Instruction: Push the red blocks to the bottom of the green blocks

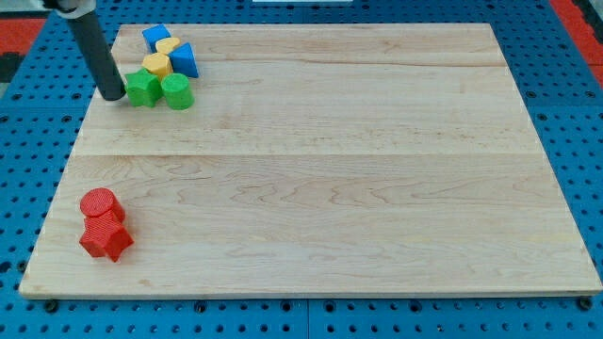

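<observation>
Two red blocks sit together near the view's bottom left: a red cylinder (100, 204) and, just below it and touching, a red star-shaped block (105, 236). Two green blocks sit side by side near the view's top left: a green star-shaped block (143, 88) and a green cylinder (176, 91). My tip (113, 95) is at the left side of the green star-shaped block, very close to it or touching it. The red blocks lie far below the green ones.
Right above the green blocks are two yellow blocks (157, 64) (167, 45), a blue cube (154, 37) and a blue triangular block (184, 60), packed in a cluster. The wooden board (330, 169) lies on a blue pegboard table.
</observation>
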Available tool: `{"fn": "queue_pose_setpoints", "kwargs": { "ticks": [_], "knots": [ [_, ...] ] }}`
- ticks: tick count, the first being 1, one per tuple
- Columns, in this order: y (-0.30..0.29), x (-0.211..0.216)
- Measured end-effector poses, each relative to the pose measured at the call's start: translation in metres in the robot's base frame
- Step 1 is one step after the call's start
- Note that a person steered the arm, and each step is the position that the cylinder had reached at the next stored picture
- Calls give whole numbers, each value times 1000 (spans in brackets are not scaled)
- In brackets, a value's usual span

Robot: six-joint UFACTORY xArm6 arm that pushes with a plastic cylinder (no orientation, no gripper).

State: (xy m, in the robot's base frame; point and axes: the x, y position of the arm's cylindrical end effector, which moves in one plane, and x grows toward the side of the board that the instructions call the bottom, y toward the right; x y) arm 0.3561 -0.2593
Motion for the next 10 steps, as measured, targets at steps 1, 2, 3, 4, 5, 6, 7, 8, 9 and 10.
{"fn": "queue_pose_setpoints", "kwargs": {
  "ticks": [1,2,3,4,5,6,7,8,9,10],
  "knots": [
    [47,71],
    [155,142],
    [196,245],
    [157,263],
    [89,246],
    [32,229],
    [41,253],
    [20,221],
    [35,192],
    [57,146]
  ]
}}
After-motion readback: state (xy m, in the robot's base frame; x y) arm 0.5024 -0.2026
